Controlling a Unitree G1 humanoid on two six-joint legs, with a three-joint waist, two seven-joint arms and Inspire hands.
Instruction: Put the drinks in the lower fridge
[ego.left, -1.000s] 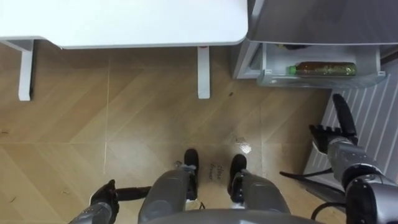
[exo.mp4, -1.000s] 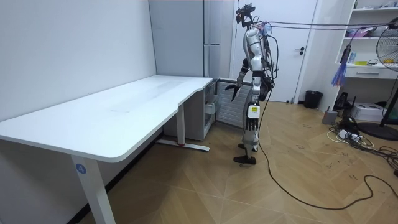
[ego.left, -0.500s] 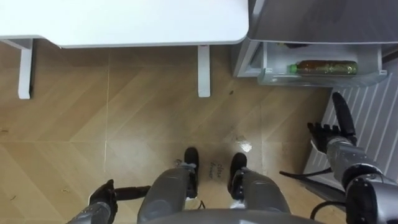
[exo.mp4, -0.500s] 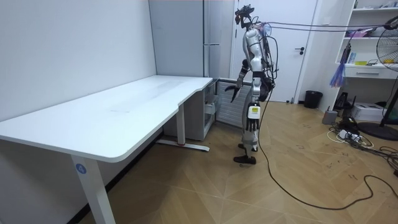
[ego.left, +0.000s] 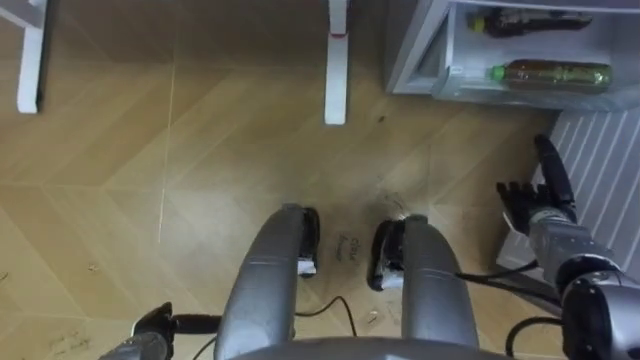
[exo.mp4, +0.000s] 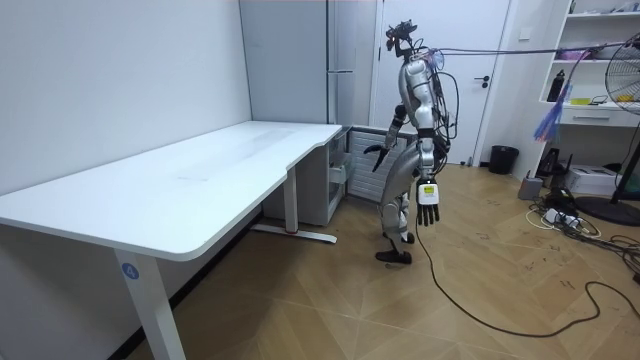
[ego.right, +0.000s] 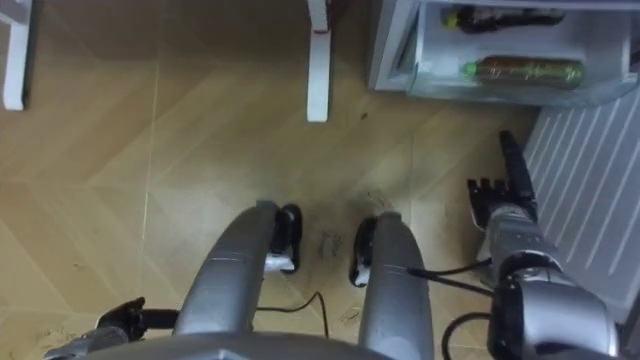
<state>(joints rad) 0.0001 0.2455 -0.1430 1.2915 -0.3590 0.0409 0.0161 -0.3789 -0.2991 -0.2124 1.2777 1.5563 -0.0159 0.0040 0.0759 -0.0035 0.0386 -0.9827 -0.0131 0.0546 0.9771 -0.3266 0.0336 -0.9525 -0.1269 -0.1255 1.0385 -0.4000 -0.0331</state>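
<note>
Drink bottle (ego.left: 552, 73): lies on its side inside the open lower fridge (ego.left: 415, 45), long axis across the shelf, green cap toward the robot's left.
Darker bottle (ego.left: 528, 20): just behind it, deeper in the fridge, lying the same way.
Right hand (ego.left: 540, 205): in front of the fridge, fingers straight, empty.
Left hand (exo.mp4: 427, 205): on the robot's side away from the fridge, fingers relaxed, empty.

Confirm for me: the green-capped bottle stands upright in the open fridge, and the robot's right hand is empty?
Not upright: the left eye view shows the green-capped bottle lying on its side in the open fridge. The right hand is indeed empty, fingers straight.
</note>
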